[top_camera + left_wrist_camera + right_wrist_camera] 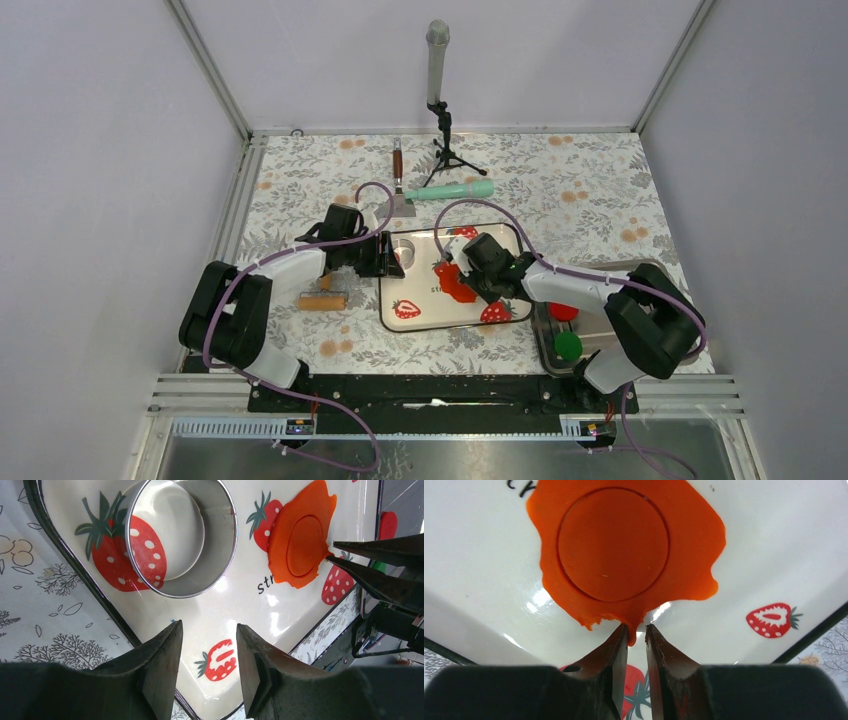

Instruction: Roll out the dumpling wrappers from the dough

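On the strawberry-printed tray (425, 318) lies the dough (455, 283) (280, 540) (694, 545), a flat orange-red sheet with a ragged edge, towards the tray's right half. A clean circle is scored into its middle: one of the dumpling wrappers (304, 545) (613, 542), lying flush inside the sheet with scrap all round it.

The right gripper (450, 270) (331, 550) (636, 630) is low over the tray at the sheet's frayed near edge. Its jaws stand only a sliver apart, and a small tongue of dough sits between the tips – whether they actually nip it, I cannot tell.

Towards the tray's far left corner stands the metal ring cutter (404, 246) (227, 540), upright on a printed strawberry and well apart from the dough. The left gripper (392, 255) (208, 625) hangs over the tray's left edge just beside the ring, jaws spread and holding nothing.

Beyond the tray's far edge lie a teal rolling pin (455, 190) and a scraper (399, 185) – both off the tray, on the patterned cloth. Left of the tray rests a small wooden roller (322, 300).
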Controlling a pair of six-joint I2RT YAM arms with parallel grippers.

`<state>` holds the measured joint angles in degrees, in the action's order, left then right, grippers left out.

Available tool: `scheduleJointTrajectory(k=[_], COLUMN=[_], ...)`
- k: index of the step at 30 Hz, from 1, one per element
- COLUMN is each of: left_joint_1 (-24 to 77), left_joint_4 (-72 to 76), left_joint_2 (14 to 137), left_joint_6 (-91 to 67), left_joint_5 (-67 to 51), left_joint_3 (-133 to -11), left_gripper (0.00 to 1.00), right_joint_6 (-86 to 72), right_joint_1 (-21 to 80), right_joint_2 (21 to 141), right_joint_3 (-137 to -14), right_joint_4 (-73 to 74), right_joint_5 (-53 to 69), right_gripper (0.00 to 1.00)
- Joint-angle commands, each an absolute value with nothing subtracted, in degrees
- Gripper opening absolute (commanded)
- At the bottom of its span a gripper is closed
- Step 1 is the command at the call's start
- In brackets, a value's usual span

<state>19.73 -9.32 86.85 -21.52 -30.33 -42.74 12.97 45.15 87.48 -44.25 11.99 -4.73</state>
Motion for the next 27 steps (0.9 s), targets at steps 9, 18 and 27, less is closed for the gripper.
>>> scheduleJointTrajectory(k=[9, 18, 27], left_joint_1=[19.6, 19.6, 19.6], left_joint_4=[-6.9, -7.5, -8.8], left_joint_2=[88.2, 88.3, 87.7], left_joint_6=[-22.0, -22.0, -21.5], left_joint_5=[-32.4, -32.9, -32.7], left_joint_3=[-44.2, -44.3, -44.4], left_gripper=[0.46, 0.46, 0.46], right_joint_6=[15.5, 11.6, 15.0], right_joint_1=[42.7, 41.5, 39.8], right_joint_2=[88.2, 89.4, 89.4], right_joint_3=[-48.1, -54.9, -57.6], right_joint_4=[13.6, 19.5, 27.8], right_joint_5=[-9.8, 1.6, 5.5], right_gripper=[0.25, 0.39, 0.61])
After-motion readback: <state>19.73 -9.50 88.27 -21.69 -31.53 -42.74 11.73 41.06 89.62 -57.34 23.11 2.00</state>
